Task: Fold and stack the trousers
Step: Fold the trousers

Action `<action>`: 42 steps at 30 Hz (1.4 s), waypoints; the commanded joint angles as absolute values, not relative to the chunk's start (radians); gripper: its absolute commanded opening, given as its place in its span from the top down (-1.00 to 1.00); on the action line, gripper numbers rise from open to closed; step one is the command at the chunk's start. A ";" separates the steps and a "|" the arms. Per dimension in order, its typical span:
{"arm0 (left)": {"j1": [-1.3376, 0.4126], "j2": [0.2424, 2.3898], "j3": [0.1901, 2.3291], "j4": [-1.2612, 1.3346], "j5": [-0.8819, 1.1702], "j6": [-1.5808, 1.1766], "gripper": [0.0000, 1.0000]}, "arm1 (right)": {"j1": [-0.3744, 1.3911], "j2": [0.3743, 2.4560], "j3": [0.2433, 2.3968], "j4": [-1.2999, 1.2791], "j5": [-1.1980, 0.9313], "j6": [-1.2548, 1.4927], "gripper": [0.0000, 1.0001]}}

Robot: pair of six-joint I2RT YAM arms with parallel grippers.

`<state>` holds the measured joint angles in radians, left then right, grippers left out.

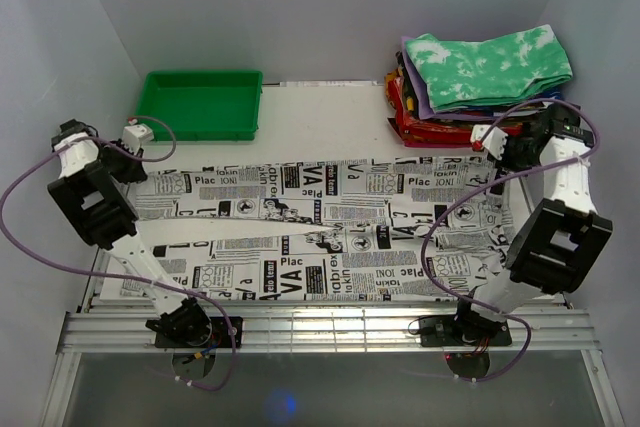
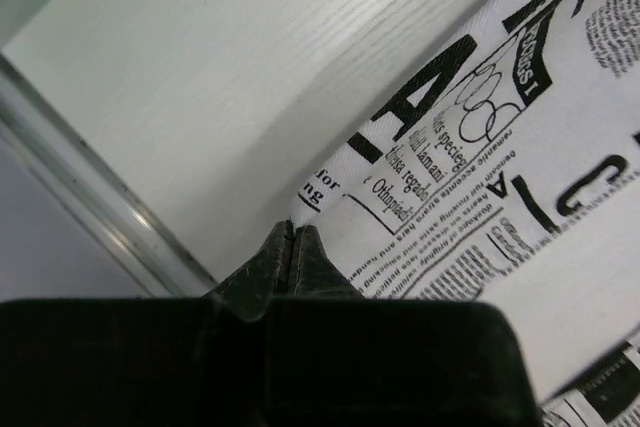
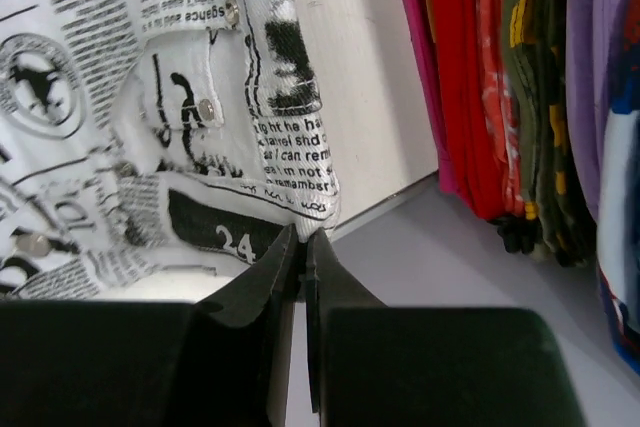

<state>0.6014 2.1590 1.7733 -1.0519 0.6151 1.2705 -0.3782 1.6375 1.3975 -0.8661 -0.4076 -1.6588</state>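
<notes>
The newspaper-print trousers (image 1: 320,227) lie spread flat across the table, legs to the left, waist to the right. My left gripper (image 1: 135,152) is shut on the far left leg hem; the left wrist view shows the fingertips (image 2: 292,237) pinching the cloth edge (image 2: 470,157). My right gripper (image 1: 497,152) is shut on the far right waist corner; the right wrist view shows the jaws (image 3: 302,239) closed on the waistband (image 3: 240,127), with metal snaps showing.
A green tray (image 1: 202,104) stands at the back left. A stack of folded clothes (image 1: 470,97), tie-dye green on top over red and multicoloured ones, sits at the back right and shows in the right wrist view (image 3: 500,87). Grey walls enclose the table.
</notes>
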 commanded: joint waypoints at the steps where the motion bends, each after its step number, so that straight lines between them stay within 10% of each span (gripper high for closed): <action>1: 0.673 1.901 1.673 -0.950 0.739 1.313 1.00 | -0.445 1.472 1.296 -0.873 -0.443 -1.787 0.85; 10: 0.925 1.476 1.183 -1.151 0.686 1.789 1.00 | -0.679 1.253 1.034 -1.116 -0.483 -2.213 0.85; 21: 1.002 1.503 0.769 -0.977 0.308 1.698 1.00 | -0.738 1.152 0.659 -1.088 -0.287 -2.318 0.84; 42: 0.686 1.821 1.291 -0.765 0.423 1.005 1.00 | -0.548 1.545 1.072 -0.824 -0.345 -1.786 0.84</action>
